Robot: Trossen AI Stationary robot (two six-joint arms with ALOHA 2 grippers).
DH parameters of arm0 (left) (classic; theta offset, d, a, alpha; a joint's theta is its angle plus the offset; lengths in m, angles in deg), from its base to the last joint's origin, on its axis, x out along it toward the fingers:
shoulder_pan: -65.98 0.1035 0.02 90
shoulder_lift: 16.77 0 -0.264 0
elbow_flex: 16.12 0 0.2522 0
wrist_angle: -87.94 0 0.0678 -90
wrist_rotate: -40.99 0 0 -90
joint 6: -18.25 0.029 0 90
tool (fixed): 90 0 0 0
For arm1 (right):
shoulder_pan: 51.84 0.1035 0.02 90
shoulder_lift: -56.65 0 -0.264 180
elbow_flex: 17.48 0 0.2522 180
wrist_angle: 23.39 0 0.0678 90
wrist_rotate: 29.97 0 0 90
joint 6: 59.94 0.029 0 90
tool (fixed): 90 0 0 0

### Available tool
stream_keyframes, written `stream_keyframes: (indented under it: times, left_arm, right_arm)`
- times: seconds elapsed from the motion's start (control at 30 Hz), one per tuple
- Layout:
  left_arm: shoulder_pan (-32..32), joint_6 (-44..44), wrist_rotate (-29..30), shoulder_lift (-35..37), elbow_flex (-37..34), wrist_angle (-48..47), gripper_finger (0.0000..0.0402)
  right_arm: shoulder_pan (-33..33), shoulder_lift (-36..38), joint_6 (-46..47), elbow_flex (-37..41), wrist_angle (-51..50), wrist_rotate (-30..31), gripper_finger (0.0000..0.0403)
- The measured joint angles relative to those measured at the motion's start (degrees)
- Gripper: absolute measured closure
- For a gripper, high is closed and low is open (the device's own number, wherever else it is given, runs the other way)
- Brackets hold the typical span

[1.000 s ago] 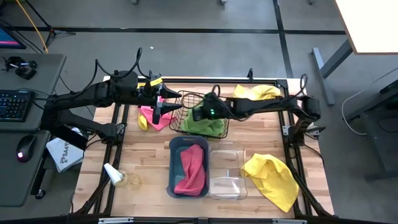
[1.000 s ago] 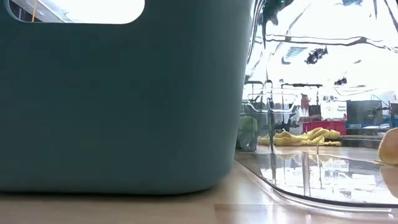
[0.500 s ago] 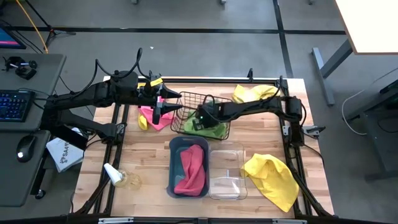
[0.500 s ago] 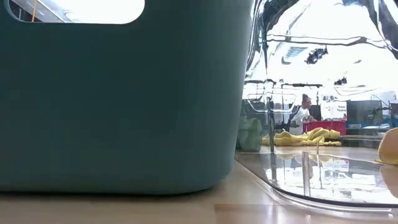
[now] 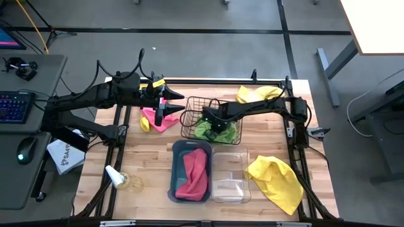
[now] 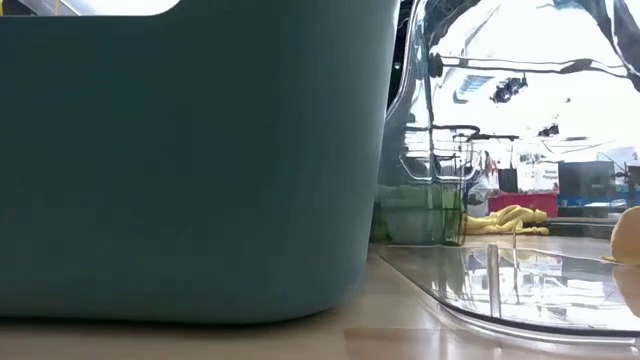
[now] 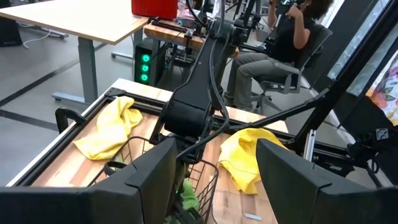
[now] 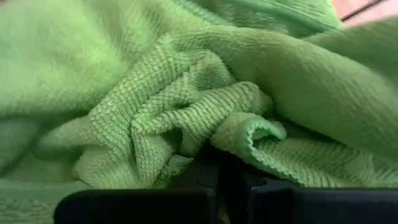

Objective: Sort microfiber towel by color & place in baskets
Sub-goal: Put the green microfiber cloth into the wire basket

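The black wire-mesh basket (image 5: pixel 195 101) stands at mid-table with a lime green towel (image 5: pixel 222 132) crumpled inside it. My right gripper (image 5: pixel 214 125) reaches down into the basket and presses, shut, on that towel (image 8: pixel 186 74). My left gripper (image 5: pixel 182 103) hovers open at the basket's left rim (image 7: pixel 208 169), above a pink towel (image 5: pixel 155 120) lying flat on the table. The teal bin (image 5: pixel 176 165) holds another pink towel (image 5: pixel 194 169). The clear bin (image 5: pixel 231 173) is beside it. Yellow towels lie at the far right (image 5: pixel 259 94) and near right (image 5: pixel 276 183). My right gripper presses its two shut fingers against a bunched fold (image 8: pixel 231 127) of the lime green towel. It comes from above, pointing down into the basket. The rest of the towel lies slack in the basket.
A small bottle (image 5: pixel 114 176) lies at the near left corner. Papers (image 5: pixel 63 154) sit off the table's left side. A seated person (image 7: pixel 283 50) shows beyond the table. In the low view the teal bin's wall (image 6: pixel 190 160) fills most of the picture.
My right gripper has gone down into the wire basket and toward the near edge, onto the green towel. The basket has slid toward the near and right edges and still sits skewed to the table. The teal bin has shifted slightly nearer. My left arm has kept still.
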Motion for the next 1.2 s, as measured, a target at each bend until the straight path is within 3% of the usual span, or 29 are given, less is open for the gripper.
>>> stream_keyframes:
  times: [0.2, 0.47, 0.53, 0.63, 0.93, 1.2]
  left_arm:
    - [0.0, -0.2, 0.0, 0.0, 0.0, 0.0, 0.0191]
    - [0.0, -1.6, 0.0, 0.0, 0.0, 0.0, 0.0191]
    - [0.0, -1.7, 0.0, 0.0, 0.0, 0.0, 0.0191]
    - [0.0, -1.7, 0.0, 0.0, 0.0, 0.0, 0.0191]
    - [0.0, -1.1, 0.0, 0.0, 0.0, 0.0, 0.0191]
    - [0.0, -1.1, 0.0, 0.0, 0.0, 0.0, 0.0191]
  right_arm:
    - [0.0, 0.0, -13.5, 0.1, -1.0, 0.6, 0.0403]
    - [0.0, 0.0, -39.1, 0.1, -0.7, 0.3, 0.0403]
    - [0.0, 0.0, -40.4, 0.1, -0.5, 0.2, 0.0403]
    - [-0.7, -0.1, -32.9, 0.2, 0.5, 0.5, 0.0403]
    - [-3.9, -0.2, 1.2, 0.2, 3.0, 1.2, 0.0403]
    - [-5.0, -0.2, 5.8, 0.2, 4.0, -1.1, 0.0403]
